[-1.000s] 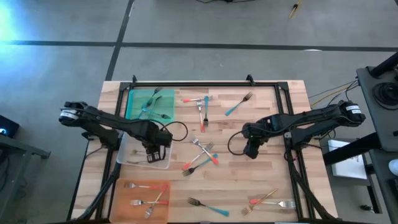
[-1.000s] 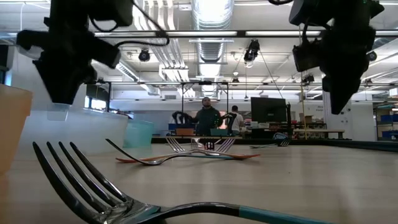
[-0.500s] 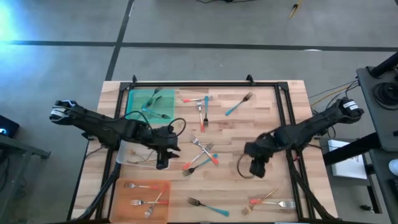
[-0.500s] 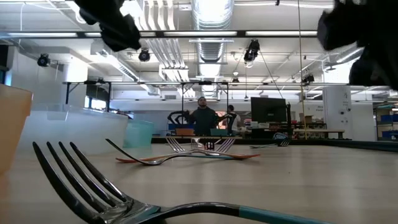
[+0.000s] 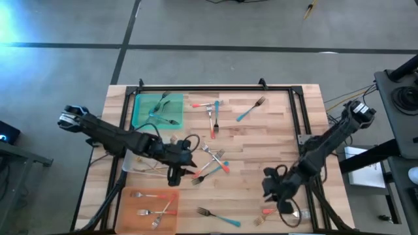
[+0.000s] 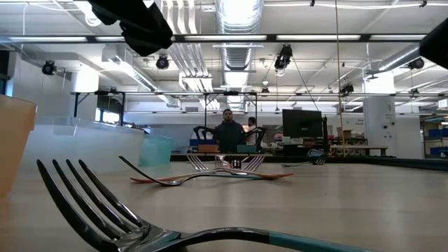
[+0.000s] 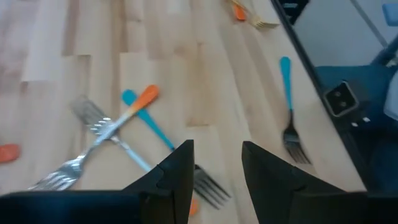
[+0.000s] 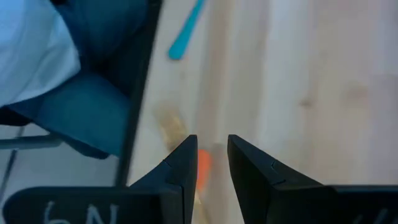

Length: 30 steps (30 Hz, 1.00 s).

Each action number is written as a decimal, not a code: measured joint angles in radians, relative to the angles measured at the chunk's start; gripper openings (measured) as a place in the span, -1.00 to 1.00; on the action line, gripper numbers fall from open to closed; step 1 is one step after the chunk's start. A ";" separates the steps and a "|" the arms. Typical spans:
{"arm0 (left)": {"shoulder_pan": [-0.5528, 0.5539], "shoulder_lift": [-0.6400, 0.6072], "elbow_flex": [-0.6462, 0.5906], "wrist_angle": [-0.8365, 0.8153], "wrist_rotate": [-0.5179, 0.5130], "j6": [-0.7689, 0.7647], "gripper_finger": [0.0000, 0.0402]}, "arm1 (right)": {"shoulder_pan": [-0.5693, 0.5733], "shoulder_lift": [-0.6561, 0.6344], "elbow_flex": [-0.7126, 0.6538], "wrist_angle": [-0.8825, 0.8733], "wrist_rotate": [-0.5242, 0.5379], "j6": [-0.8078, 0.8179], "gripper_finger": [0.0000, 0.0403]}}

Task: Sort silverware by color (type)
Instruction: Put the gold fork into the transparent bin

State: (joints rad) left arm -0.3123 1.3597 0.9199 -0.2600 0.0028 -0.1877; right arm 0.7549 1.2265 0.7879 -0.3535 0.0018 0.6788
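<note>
Left pincer (image 5: 175,173) hangs over the bench (image 5: 261,143) middle, just off the clear tray (image 5: 134,164). Its fingers (image 7: 179,171) stand apart with a gap between, nothing in them. Right below and ahead of it lies a heap of crossed forks (image 5: 212,162): in the left wrist view a coral-handled fork (image 7: 109,127) crosses a teal-handled one (image 7: 149,124), tines just under the fingertips. A lone teal fork (image 7: 288,106) lies farther off, beside the bench's dark rail.

Right pincer (image 5: 277,192) is low over the bench's near right corner. Fingers (image 8: 183,171) part open, narrow gap, holding nothing. A coral handle (image 8: 203,163) shows in that gap, a gold fork (image 8: 169,127) just past it, a teal handle (image 8: 186,31) farther ahead.

Behind the left pincer: green tray (image 5: 157,109) with forks. To its near side: orange tray (image 5: 151,209) with coral forks. More forks (image 5: 210,111) lie loose toward the bench's far edge. Low view: one big fork (image 6: 126,213) up close, a person (image 6: 227,133) far back.
</note>
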 joint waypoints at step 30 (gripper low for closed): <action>-0.110 0.029 0.000 0.148 0.002 0.000 -0.42 | 0.175 0.408 0.191 -0.056 -0.050 -0.222 -0.71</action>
State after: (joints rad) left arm -0.4221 1.3884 0.9199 -0.1123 0.0051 -0.1879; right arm 0.9295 1.6340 0.9788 -0.4094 -0.0481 0.4568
